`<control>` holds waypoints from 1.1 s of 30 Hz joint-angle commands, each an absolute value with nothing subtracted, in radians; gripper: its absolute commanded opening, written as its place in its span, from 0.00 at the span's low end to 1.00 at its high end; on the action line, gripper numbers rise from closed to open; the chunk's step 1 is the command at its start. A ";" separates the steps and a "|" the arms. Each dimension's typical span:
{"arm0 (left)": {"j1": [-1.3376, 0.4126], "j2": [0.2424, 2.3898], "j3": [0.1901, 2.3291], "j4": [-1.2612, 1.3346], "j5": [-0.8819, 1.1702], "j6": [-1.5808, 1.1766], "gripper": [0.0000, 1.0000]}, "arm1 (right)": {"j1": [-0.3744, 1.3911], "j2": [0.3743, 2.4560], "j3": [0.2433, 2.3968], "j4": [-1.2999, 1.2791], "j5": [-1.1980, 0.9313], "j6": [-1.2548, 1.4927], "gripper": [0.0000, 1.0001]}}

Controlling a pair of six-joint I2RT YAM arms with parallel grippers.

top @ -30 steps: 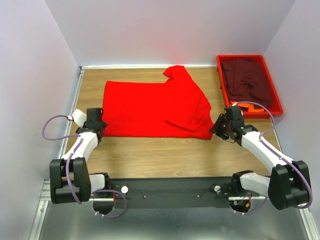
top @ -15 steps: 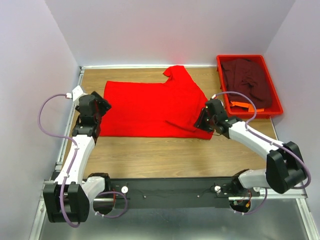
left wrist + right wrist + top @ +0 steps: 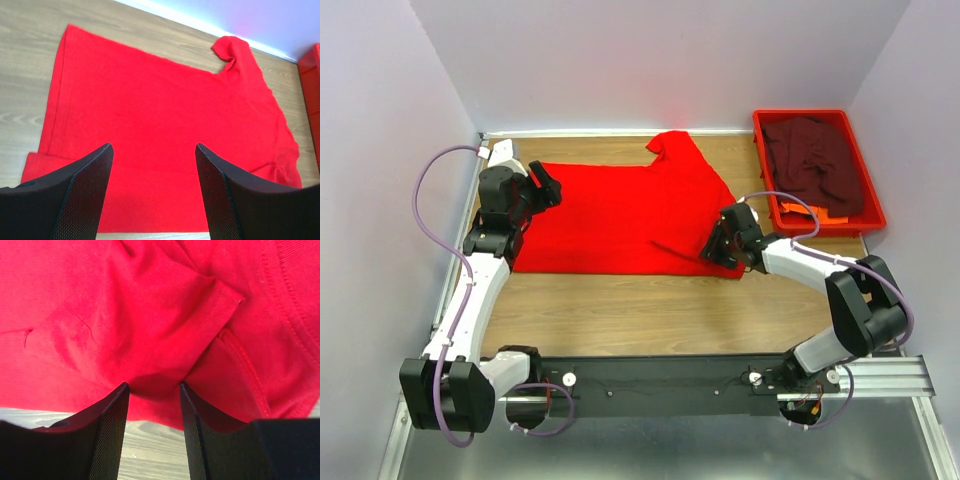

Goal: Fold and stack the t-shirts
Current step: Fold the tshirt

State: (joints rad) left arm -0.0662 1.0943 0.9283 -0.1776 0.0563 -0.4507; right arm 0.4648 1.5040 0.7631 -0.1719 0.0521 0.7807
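Both arms have moved onto the bright red t-shirt (image 3: 620, 215), flat on the table (image 3: 650, 300) — the left claw (image 3: 153, 148) hangs wide over its far left corner, the right claw (image 3: 153, 386), narrower, stands at the near right sleeve, gripping nothing yet. A fold seems near.

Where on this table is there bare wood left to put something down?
Widest: the wood strip between the red t-shirt and the black rail. Narrower: between shirt and back wall, and between shirt and red tray. Crowded: the tray, filled by the maroon t-shirt.
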 commanded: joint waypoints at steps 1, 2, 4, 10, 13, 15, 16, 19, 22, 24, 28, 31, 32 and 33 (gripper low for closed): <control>-0.074 1.095 0.950 -0.196 0.112 -0.403 0.75 | 0.469 1.535 0.750 -0.117 0.021 0.818 0.53; -0.075 1.094 0.943 -0.190 0.107 -0.400 0.75 | 0.469 1.536 0.746 -0.115 0.029 0.822 0.52; -0.075 1.097 0.931 -0.179 0.101 -0.394 0.75 | 0.469 1.540 0.742 -0.109 0.038 0.825 0.53; -0.077 1.085 0.893 -0.144 0.086 -0.380 0.75 | 0.469 1.551 0.770 -0.100 0.031 0.825 0.36; -0.077 1.080 0.874 -0.126 0.081 -0.376 0.75 | 0.469 1.562 0.798 -0.100 0.029 0.819 0.24; -0.078 1.081 0.861 -0.117 0.083 -0.370 0.75 | 0.469 1.571 0.816 -0.100 0.025 0.816 0.15; -0.080 1.081 0.854 -0.115 0.084 -0.368 0.75 | 0.469 1.584 0.834 -0.100 0.022 0.808 0.11; -0.086 1.086 0.847 -0.106 0.087 -0.361 0.75 | 0.469 1.614 0.880 -0.100 0.026 0.796 0.04; -0.087 1.086 0.844 -0.104 0.094 -0.356 0.75 | 0.469 1.647 0.920 -0.101 0.032 0.785 0.02; -0.089 1.088 0.844 -0.103 0.097 -0.354 0.75 | 0.469 1.670 0.968 -0.100 0.032 0.779 0.02; -0.089 1.095 0.844 -0.101 0.109 -0.351 0.74 | 0.469 1.742 1.057 -0.100 0.035 0.759 0.01; -0.091 1.101 0.844 -0.101 0.117 -0.348 0.75 | 0.469 1.790 1.123 -0.101 0.055 0.747 0.00; -0.091 1.103 0.842 -0.100 0.115 -0.350 0.75 | 0.469 1.802 1.138 -0.101 0.061 0.744 0.00; -0.092 1.103 0.844 -0.098 0.118 -0.348 0.75 | 0.469 1.827 1.173 -0.101 0.064 0.744 0.00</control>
State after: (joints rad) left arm -0.0868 1.0973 0.8543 -0.1207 0.0895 -0.3664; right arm 0.4648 1.7679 1.0786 -0.1059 0.0330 0.7738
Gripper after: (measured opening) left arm 0.745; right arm 0.006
